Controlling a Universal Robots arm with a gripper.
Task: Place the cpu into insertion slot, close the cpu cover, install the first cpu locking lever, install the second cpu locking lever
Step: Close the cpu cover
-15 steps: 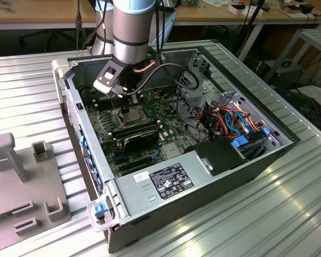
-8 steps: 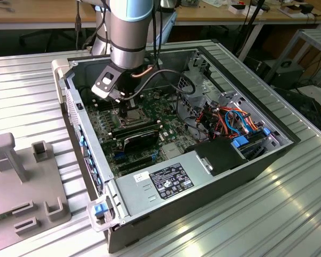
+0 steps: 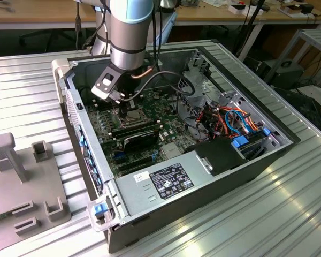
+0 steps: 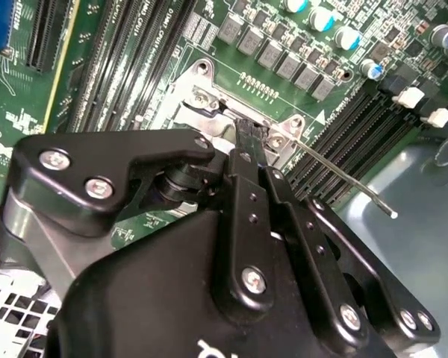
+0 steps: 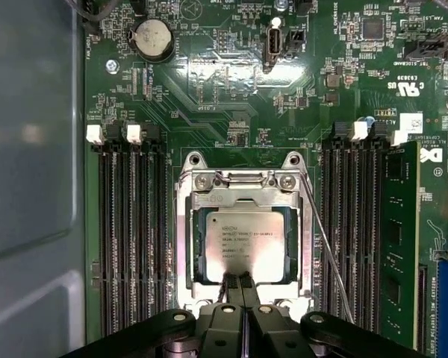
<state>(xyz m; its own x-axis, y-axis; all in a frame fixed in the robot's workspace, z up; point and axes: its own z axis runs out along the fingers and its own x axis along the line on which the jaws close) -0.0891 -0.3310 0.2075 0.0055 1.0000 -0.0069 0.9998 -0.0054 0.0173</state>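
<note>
The gripper [image 5: 236, 282], its fingers pressed together on nothing, is bearing its tip against an edge of the cpu cover [image 5: 185, 246]. The cover is lying flat over the cpu [image 5: 244, 242], which is sitting in the insertion slot [image 5: 196, 246], far inside the computer case [image 3: 219, 187] toward the exterior view's left. The cover-closing step seems to be wrapping up. A locking lever [image 5: 325, 246] is standing free beside the socket, so latching it would call for hooking that thin wire precisely.

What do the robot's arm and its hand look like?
The arm is a thick silver-grey tube with a light blue cap and black rings. Black cables and one copper-coloured cable run beside it. The hand is matte black, built from flat linked plates with rounded ends, joined by silver screws.
</note>
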